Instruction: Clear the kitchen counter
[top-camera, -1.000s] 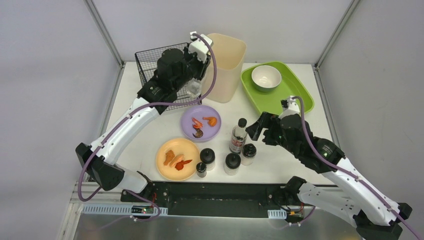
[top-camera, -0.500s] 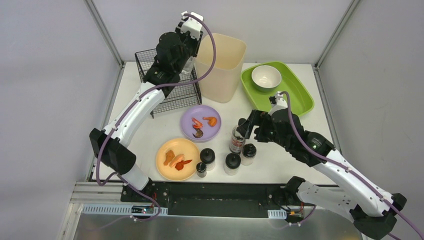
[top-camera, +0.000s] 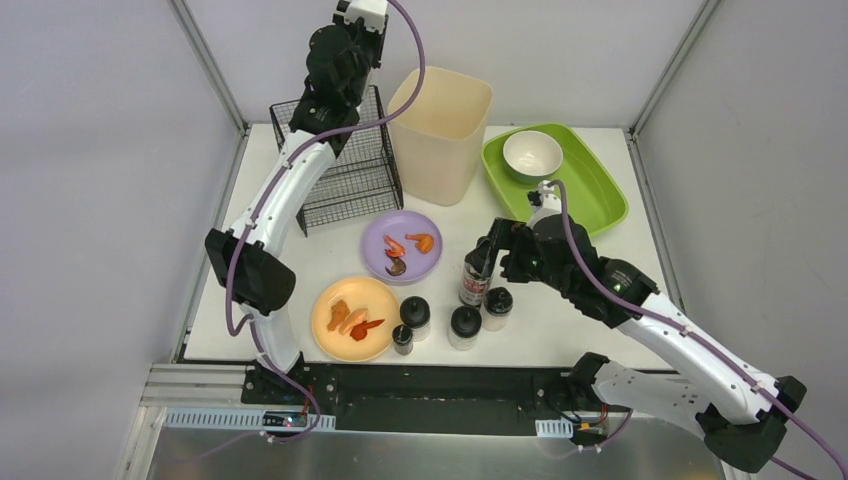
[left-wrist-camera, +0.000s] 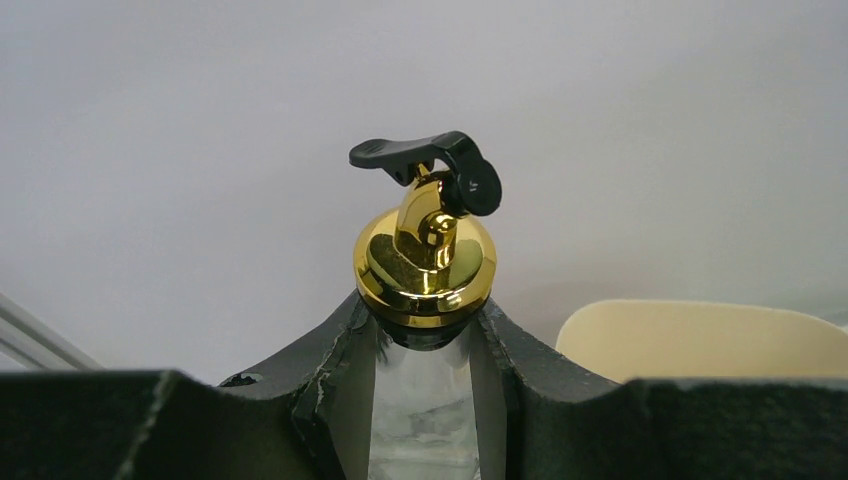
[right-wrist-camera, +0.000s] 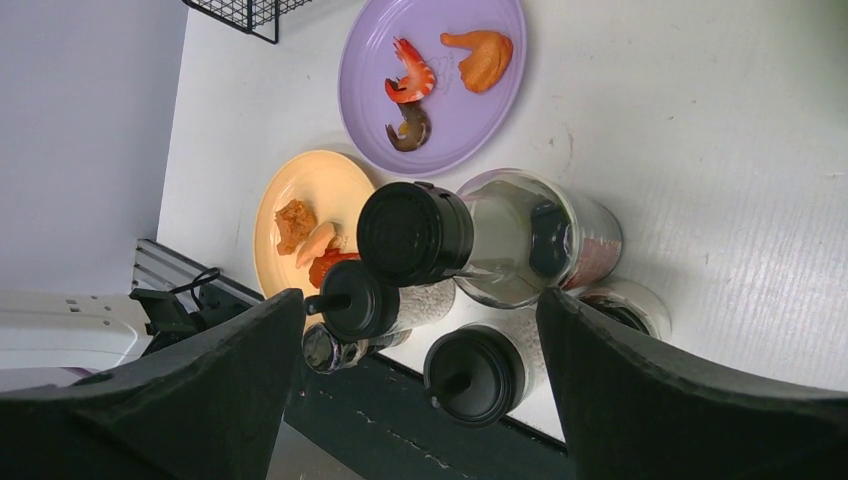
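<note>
1. White worktop (top-camera: 325, 255) lies under both arms and carries a wire basket (top-camera: 345, 175), a cream bin (top-camera: 445, 120), a green tray (top-camera: 600, 190), a purple plate (top-camera: 401, 246), an orange plate (top-camera: 355, 317) and small black-capped jars (top-camera: 464, 325)
2. Left hand (left-wrist-camera: 424, 325) hangs high over the basket, clamped on a clear bottle (left-wrist-camera: 424, 420) with a gold pourer (left-wrist-camera: 425, 265)
3. Right hand (right-wrist-camera: 417, 300) is spread wide, one finger on either side of a tall black-capped bottle (right-wrist-camera: 500, 240) and neither touching it; that bottle stands on the worktop just beside the jars
</note>
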